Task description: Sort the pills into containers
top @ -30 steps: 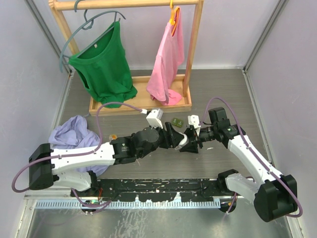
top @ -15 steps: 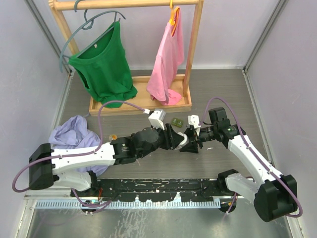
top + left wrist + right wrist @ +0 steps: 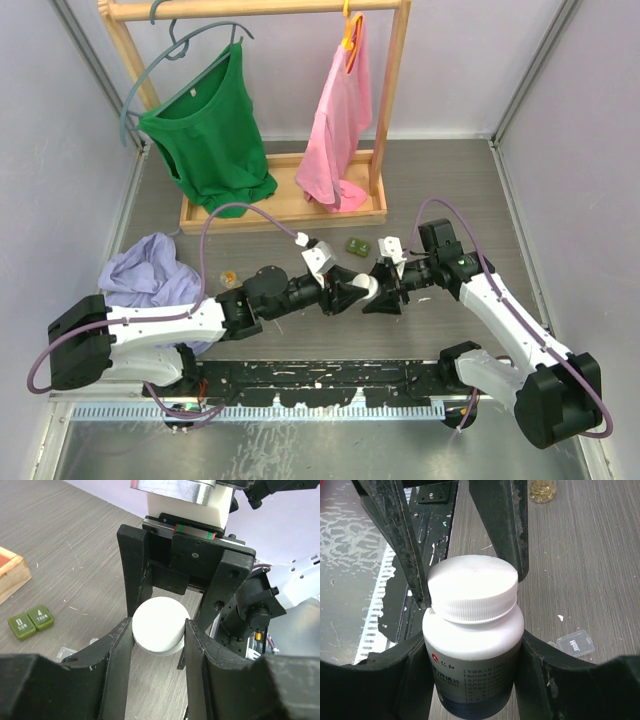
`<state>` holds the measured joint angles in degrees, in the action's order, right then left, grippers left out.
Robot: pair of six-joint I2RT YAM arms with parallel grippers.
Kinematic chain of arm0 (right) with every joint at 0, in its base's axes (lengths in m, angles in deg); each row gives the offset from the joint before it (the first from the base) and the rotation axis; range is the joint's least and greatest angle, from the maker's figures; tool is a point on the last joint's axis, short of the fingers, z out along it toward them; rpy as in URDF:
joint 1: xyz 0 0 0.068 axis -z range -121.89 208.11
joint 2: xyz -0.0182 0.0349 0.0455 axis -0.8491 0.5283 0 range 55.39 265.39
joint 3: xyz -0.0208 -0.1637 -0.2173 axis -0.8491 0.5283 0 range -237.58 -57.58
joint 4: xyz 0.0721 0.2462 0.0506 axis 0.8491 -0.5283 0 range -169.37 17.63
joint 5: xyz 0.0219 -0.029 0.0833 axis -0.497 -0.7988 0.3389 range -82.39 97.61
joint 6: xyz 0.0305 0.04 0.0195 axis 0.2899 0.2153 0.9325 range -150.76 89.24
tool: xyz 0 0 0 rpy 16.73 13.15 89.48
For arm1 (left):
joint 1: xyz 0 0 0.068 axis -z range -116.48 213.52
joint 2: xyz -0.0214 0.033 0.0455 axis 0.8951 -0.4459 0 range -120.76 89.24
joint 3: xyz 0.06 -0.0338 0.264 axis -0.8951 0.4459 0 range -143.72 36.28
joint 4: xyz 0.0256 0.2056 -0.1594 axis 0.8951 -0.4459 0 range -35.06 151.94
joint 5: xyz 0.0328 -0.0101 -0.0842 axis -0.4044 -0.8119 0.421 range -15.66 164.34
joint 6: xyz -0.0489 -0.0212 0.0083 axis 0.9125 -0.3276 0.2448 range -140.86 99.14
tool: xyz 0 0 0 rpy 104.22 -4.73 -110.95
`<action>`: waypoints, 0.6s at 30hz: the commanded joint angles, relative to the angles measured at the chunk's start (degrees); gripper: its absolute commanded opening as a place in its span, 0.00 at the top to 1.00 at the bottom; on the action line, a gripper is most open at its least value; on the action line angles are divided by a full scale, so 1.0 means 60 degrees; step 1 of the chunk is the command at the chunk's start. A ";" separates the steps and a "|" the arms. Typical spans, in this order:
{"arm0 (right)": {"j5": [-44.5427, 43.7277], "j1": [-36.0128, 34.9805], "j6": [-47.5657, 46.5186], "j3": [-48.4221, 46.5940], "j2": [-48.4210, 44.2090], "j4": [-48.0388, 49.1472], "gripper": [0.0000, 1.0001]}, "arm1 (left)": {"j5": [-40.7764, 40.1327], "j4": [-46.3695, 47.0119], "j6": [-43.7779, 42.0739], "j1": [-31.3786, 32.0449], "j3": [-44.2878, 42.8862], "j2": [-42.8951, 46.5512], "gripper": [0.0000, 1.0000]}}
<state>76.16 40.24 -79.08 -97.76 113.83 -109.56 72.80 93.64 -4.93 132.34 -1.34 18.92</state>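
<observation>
A white pill bottle with a ribbed white cap is held above the table. My right gripper is shut on the bottle's body. My left gripper faces it, and its fingers press on both sides of the cap. In the top view the two grippers meet at mid-table, left and right. The dark green container lies shut on the table behind them. The clear container lies on the table beside the bottle. Any pills in the bottle are hidden.
A small clear jar with yellowish contents stands on the table to the left. A wooden clothes rack with a green top and a pink top fills the back. A lilac cloth lies at the left.
My left gripper has turned and narrowed its jaws onto the bottle cap. The right gripper and the bottle have stayed in place.
</observation>
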 commanded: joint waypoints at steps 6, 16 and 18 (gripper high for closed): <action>0.0262 0.0081 0.0070 -0.0374 -0.0152 0.0574 0.85 | 0.1077 0.0891 -0.1074 0.0074 0.0400 0.0391 0.61; 0.0203 0.0090 -0.0086 -0.0393 -0.0161 0.0471 0.85 | -0.0300 0.0729 0.0226 0.0075 0.1130 0.2001 0.02; 0.0186 0.0091 -0.0095 -0.0403 -0.0161 0.0460 0.85 | -0.0355 0.0561 0.0629 0.0074 0.1187 0.2274 0.02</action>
<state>76.69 40.66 -79.58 -97.76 113.76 -108.40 73.41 95.70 -5.81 132.71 5.59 28.69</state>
